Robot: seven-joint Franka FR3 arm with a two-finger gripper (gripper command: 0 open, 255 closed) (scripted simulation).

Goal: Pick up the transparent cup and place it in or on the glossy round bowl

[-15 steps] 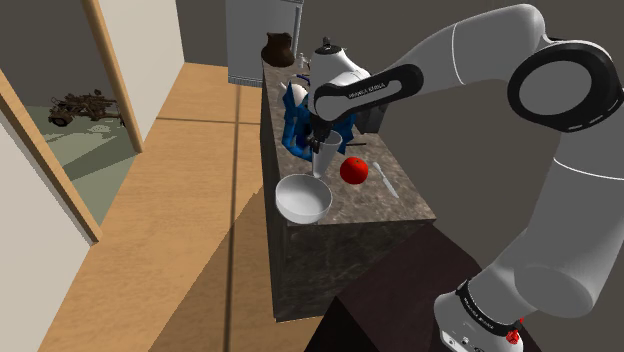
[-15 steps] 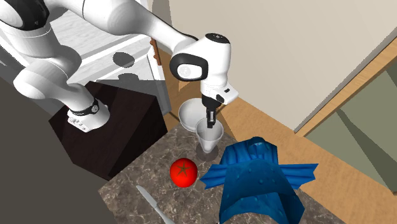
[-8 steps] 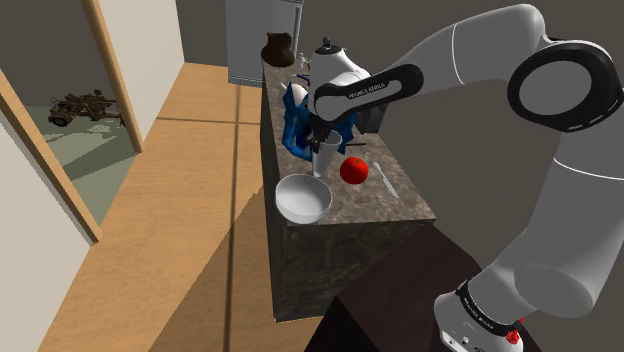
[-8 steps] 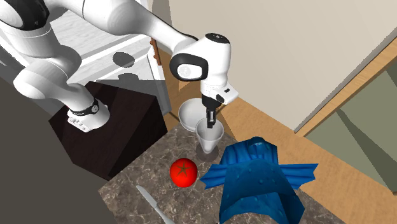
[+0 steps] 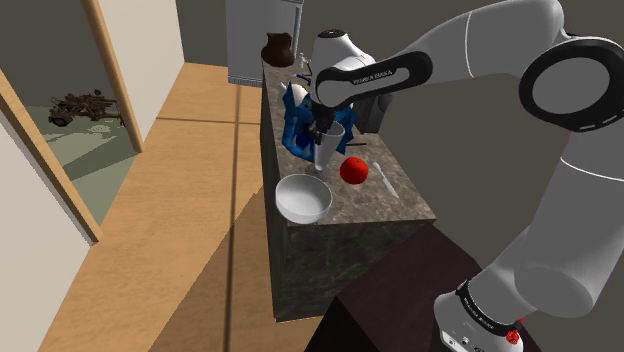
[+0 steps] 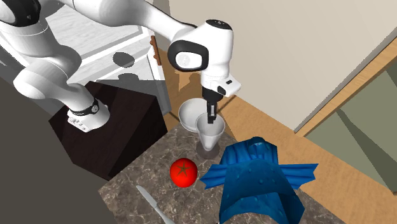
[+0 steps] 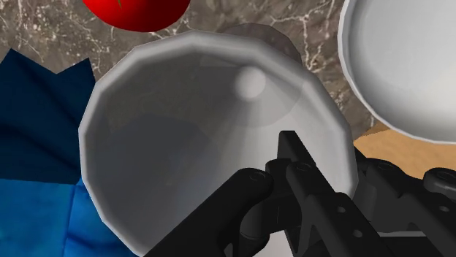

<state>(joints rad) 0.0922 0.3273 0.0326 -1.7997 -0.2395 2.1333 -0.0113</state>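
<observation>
One change against half a second ago: the wrist sits higher in both exterior views, and the transparent cup has come up with it, its base now just above the dark marbled counter with a shadow patch under it, where before it stood on the stone. Bowl, tomato, cloth and knife are unmoved. The black gripper is clamped on the cup's rim; the wrist view shows one finger reaching down inside the cup and the other outside the wall, the rim pinched between them. The cup hangs upright, mouth up, beside the white glossy bowl and not over it, with the blue cloth on its other side. In the shoulder view the cup is just beyond the bowl, which sits at the counter's near corner toward that view's left. Cup contents: the gripper finger, with the conical wall and small round base visible through to the stone. Bowl contents: its inside shows bare glossy white. The red tomato rests on the counter near the cup, and a pale knife lies just past the tomato, toward the shoulder view's right.
</observation>
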